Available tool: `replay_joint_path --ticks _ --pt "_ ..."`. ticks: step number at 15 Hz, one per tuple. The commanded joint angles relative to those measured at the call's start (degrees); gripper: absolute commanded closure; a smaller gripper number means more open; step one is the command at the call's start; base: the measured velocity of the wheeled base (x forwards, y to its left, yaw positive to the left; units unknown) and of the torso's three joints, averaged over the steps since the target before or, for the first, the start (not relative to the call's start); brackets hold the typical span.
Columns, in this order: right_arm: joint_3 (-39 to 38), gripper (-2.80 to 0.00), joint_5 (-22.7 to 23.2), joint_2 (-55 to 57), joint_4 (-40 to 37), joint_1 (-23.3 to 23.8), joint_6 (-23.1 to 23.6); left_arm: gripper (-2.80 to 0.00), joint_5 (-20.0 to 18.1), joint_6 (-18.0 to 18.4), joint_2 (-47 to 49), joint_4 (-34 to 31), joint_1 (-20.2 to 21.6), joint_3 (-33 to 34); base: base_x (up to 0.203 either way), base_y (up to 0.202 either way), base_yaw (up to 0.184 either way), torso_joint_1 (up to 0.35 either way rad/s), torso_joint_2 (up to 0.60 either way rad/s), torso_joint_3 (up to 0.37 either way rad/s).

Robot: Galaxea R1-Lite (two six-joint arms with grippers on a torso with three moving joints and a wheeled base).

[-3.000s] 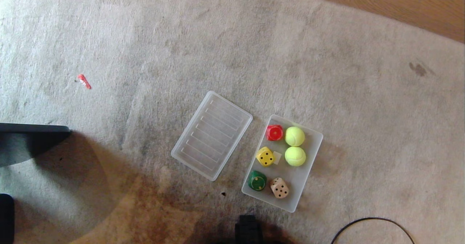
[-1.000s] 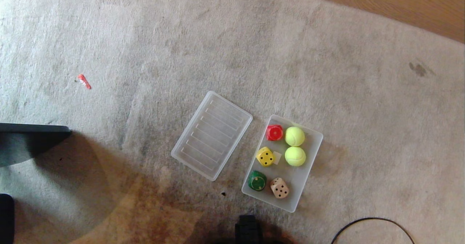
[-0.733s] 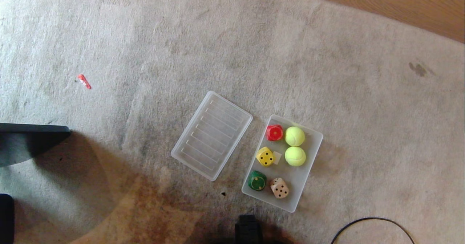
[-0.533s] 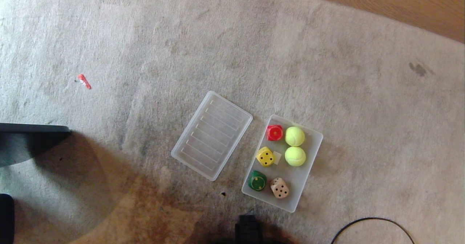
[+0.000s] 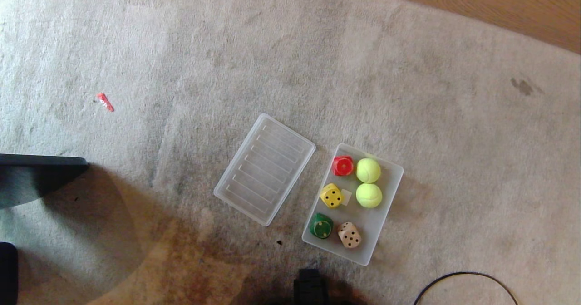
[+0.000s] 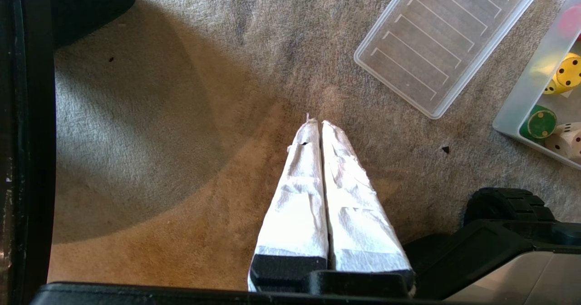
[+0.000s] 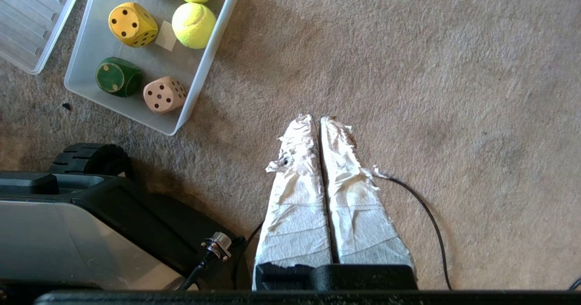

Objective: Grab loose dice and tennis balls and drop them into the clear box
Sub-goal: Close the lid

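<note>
From the head view we see neither arm — only the box on the rug, holding all four dice and both balls. The red die and yellow die sit beside the two balls, the green die and tan die at the near end. Our wrist views add what the head view lacks: the left gripper and right gripper hang over bare rug, each with its wrapped fingers pressed together and holding nothing. The lid lies just left of the box, apart from it. Open rug spreads to the right and far side, ending at wood floor. A black cable runs under the right gripper; a dark wheel stands near the box's corner, and a red scrap lies well off to the left.
</note>
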State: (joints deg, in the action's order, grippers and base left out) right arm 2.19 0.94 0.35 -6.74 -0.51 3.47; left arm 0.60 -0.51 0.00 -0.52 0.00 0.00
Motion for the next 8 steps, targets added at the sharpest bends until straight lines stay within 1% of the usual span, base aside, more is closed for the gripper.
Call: replay_joint_path --ticks 1,8 --pt "0.05 0.0 0.03 0.09 -0.03 -0.02 0.04 0.0 0.02 -0.02 0.0 0.0 0.0 0.0 0.0 0.0 0.0 0.0 0.0 0.0" --pt "0.0 0.0 0.03 0.09 -0.03 -0.02 0.04 0.0 0.02 0.03 0.0 0.0 0.0 0.0 0.0 0.0 0.0 0.0 0.0 0.0"
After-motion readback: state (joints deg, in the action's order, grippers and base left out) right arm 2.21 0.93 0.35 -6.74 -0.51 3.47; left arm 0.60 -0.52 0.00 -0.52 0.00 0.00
